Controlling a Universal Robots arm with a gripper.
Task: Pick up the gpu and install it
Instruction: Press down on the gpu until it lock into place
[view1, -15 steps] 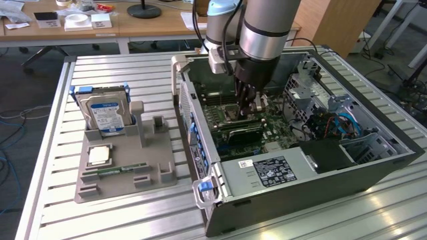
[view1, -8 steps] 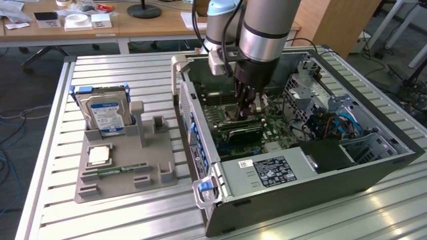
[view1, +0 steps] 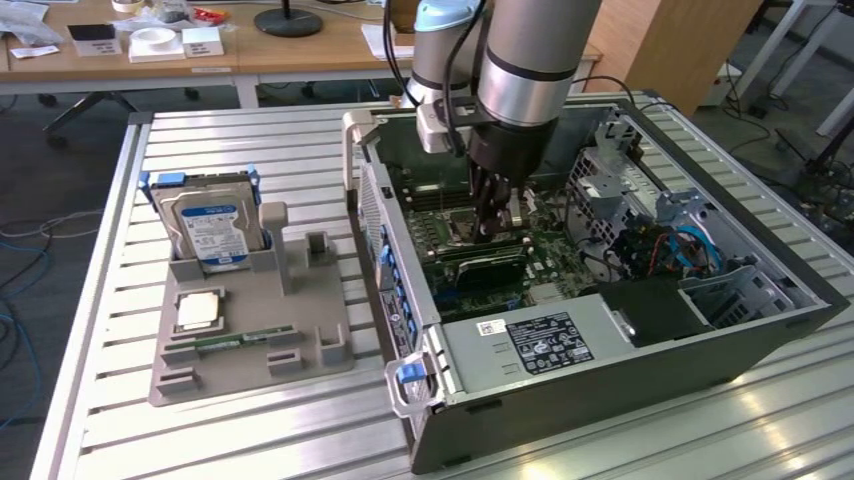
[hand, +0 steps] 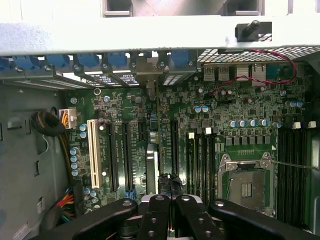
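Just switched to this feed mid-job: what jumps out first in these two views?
The arm reaches down into the open computer case, its gripper shut on nothing above the motherboard slots. On the exterior view's left, a grey holder tray carries a blue-labelled hard drive standing upright.

The robot arm (view1: 531, 55) reaches steeply downward, wrist vertical, its dark claw (view1: 491, 225) pointing straight down. In the wrist view, the claw's (hand: 170, 187) fingers (hand: 155, 215) are pressed nearly together.
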